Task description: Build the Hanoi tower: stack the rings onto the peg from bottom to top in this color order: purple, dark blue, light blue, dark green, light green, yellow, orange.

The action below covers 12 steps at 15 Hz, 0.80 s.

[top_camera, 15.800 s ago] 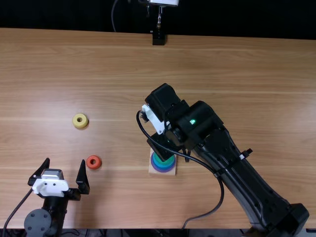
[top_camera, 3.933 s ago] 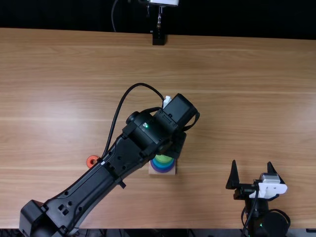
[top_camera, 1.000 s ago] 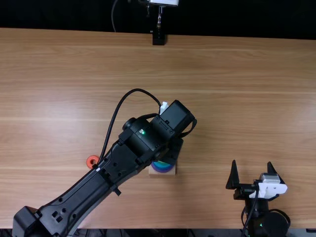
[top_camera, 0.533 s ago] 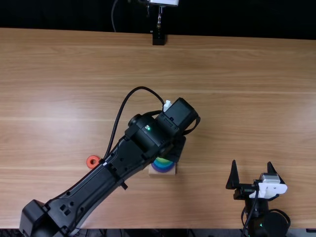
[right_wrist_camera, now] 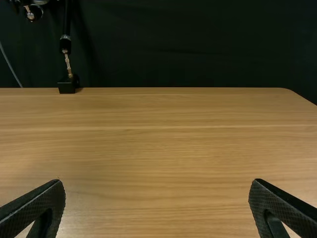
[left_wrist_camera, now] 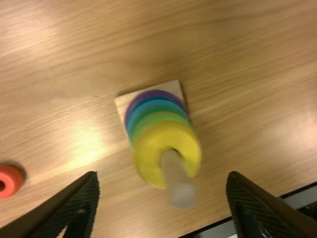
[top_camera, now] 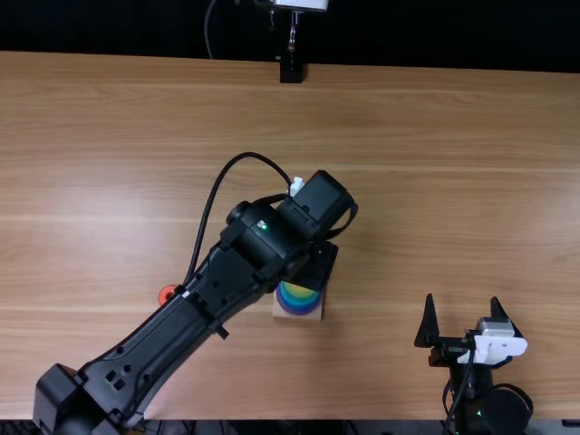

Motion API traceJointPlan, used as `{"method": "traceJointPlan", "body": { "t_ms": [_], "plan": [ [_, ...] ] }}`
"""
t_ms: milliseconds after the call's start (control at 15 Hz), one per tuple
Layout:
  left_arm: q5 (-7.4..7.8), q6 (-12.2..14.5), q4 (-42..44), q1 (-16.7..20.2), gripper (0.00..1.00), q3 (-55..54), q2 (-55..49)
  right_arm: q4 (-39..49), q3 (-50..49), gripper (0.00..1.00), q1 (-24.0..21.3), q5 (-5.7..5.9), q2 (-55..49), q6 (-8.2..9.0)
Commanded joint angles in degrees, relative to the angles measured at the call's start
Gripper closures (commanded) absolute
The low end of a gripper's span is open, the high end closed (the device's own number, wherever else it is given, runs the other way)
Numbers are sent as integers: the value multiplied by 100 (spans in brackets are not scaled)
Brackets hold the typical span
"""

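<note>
One yellow ring (left_wrist_camera: 147,154) crowns the multicolored stack around its peg (left_wrist_camera: 174,176), beneath the left gripper (top_camera: 313,266), its fingers spread apart. An orange ring (left_wrist_camera: 12,177) lies on the wooden table (top_camera: 453,181); the right gripper (top_camera: 462,297), also spread, hangs near the table's near edge.

The top view looks steeply down and forward on the light brown wooden table (top_camera: 435,163); the left wrist view, from closer above, shares its stack of coloured round rings (left_wrist_camera: 147,154). The right wrist view faces the dark backdrop (right_wrist_camera: 198,44).
</note>
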Motion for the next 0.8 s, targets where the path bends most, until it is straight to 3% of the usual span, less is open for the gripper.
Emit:
{"method": "traceJointPlan", "body": {
  "t_ms": [0, 133, 400, 533, 600, 733],
  "plan": [
    [-29, -46, -9, 62, 0, 69, -63, -7, -90, 0, -36, -2, -69, -8],
    [-71, 7, 65, 115, 0, 209, -80, -7, -90, 0, -36, -2, -69, -8],
    [-18, 17, 254, 633, 0, 315, -660, -7, -90, 0, -36, -2, -69, -8],
    [-61, 28, 602, 1073, 0, 201, -1091, -7, -90, 0, -36, -2, -69, -8],
    [-50, 112, 697, 1372, 0, -204, -1363, -7, -90, 0, -36, -2, -69, -8],
    [-61, 587, 972, 1864, 0, -1030, -1987, -7, -90, 0, -36, -2, -69, -8]
  ]
}}
